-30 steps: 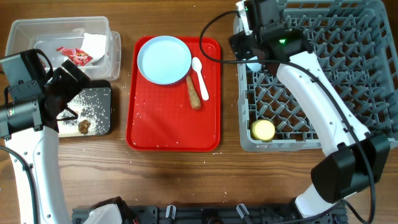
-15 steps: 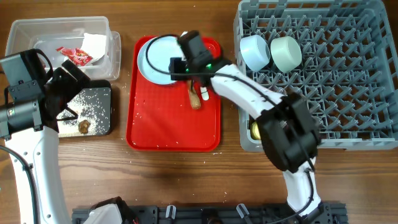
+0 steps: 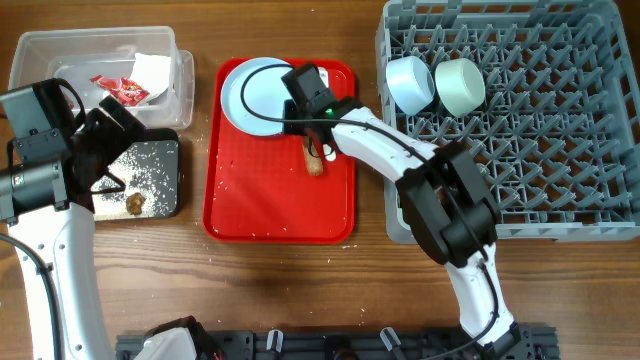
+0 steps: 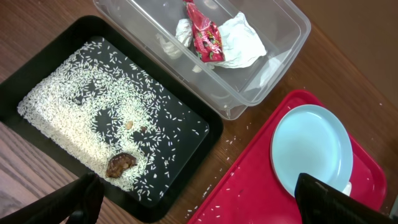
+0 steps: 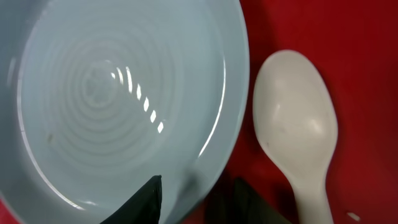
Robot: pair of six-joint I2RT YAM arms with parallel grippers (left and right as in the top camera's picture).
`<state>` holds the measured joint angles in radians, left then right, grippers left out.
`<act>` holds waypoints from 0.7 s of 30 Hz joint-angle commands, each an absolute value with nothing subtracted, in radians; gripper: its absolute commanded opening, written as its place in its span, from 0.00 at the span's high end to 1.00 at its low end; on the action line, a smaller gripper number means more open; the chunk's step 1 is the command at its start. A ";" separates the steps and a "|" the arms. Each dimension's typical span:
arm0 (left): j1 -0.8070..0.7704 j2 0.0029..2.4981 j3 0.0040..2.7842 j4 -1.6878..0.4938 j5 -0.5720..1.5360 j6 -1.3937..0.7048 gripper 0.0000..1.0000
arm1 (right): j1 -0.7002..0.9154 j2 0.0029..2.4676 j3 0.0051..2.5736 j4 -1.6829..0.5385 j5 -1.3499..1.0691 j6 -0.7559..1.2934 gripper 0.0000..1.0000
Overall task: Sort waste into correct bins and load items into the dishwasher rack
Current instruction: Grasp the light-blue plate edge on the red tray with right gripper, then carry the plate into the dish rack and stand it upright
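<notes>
My right gripper (image 5: 196, 186) is closing on the right rim of the pale blue plate (image 3: 255, 90), which lies on the red tray; one finger is over the plate (image 5: 112, 93) and the other outside the rim. The white spoon (image 5: 295, 124) lies just right of it. The brown root (image 3: 313, 162) lies beside the arm. My left gripper (image 4: 199, 199) hangs open, with nothing in it, above the black tray (image 4: 37, 68). Red wrapper (image 4: 205, 37) and napkin (image 4: 239, 43) lie in the clear tub (image 3: 30, 50).
Rice (image 4: 68, 93) and a dark lump (image 4: 120, 165) lie in the black tray. The grey rack (image 3: 560, 200) at right holds a blue bowl (image 3: 408, 84) and a mint bowl (image 3: 460, 85). Loose grains dot the red tray (image 3: 230, 200).
My right arm swung from the rack over to the red tray and its jaws narrowed around the plate's rim. The two bowls now show in the rack. The left arm stayed still.
</notes>
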<state>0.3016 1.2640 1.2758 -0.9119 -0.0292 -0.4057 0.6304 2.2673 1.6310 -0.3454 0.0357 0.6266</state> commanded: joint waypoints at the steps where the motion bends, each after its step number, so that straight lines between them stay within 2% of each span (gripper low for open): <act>1: 0.308 1.257 1.291 -0.909 -0.036 -0.404 0.00 | 0.628 2.299 1.628 -0.326 0.059 0.658 0.71; 7: 0.308 1.257 1.291 -0.909 -0.036 -0.404 0.00 | 0.628 2.296 1.636 -0.333 0.044 0.690 0.95; 14: 0.308 1.257 1.291 -0.909 -0.036 -0.404 0.00 | 0.589 2.119 1.655 -0.328 0.076 0.435 0.96; 18: 0.308 1.257 1.291 -0.909 -0.036 -0.404 0.00 | 0.588 1.938 1.655 -0.329 0.167 0.404 0.96; 20: 0.308 1.257 1.291 -0.909 -0.036 -0.404 0.00 | 0.583 1.824 1.655 -0.330 0.276 0.327 0.96; 21: 0.308 1.257 1.291 -0.909 -0.036 -0.404 0.00 | 0.566 1.752 1.655 -0.355 0.413 0.247 0.96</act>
<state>0.3016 1.2640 1.2758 -0.9119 -0.0292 -0.4061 0.5861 1.9121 1.6344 -0.3298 0.1589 0.4042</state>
